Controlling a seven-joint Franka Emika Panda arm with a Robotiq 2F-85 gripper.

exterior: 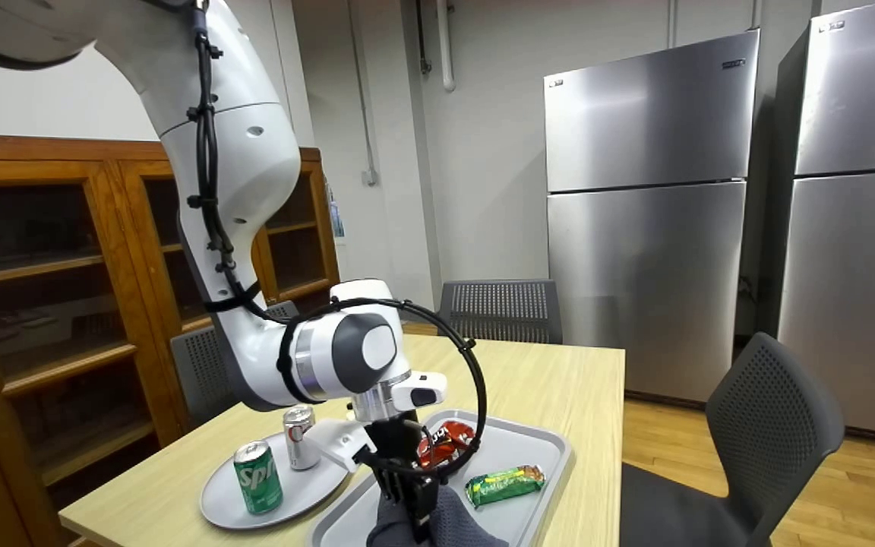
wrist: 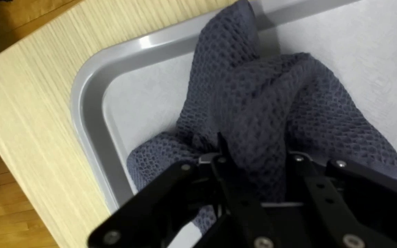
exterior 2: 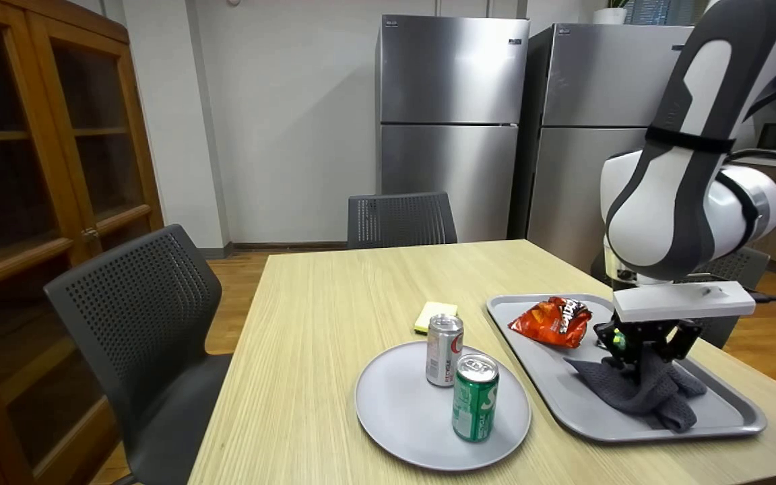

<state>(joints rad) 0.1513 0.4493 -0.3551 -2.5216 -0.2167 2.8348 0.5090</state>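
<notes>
I'm low over the grey tray [exterior 2: 553, 374], gripper [wrist: 255, 155] pointing down, and right there between my fingers [wrist: 314, 182] is the dark grey cloth [wrist: 253, 96]! A thick fold of it fills the gap, fabric against both sides, so my jaws stand only partly apart, closed on that bunch of material. The rest of the cloth lies crumpled on the tray, near one rounded corner, and in the wrist view one end of it crosses in front of the tray's rim. Sharing the tray, a red chip bag [exterior 2: 553, 322], creased and shiny, shows in both exterior views, and look, in an exterior view there's a green snack bar [exterior: 504, 485] lying flat near the cloth. Just beside the tray, a round grey plate [exterior 2: 395, 404] carries two drinks, both upright: the green can [exterior 2: 475, 399], and close to it the silver can [exterior 2: 443, 350] with its red lettering. Beyond the plate, a yellow sponge [exterior 2: 435, 316] rests on the pale wooden table [exterior 2: 334, 323]. Around that table stand dark chairs [exterior 2: 139, 303] with perforated backs, and in the background two steel fridges [exterior: 650, 228] gleam, with a brown wooden cabinet [exterior: 127, 228] showing its glass doors.
</notes>
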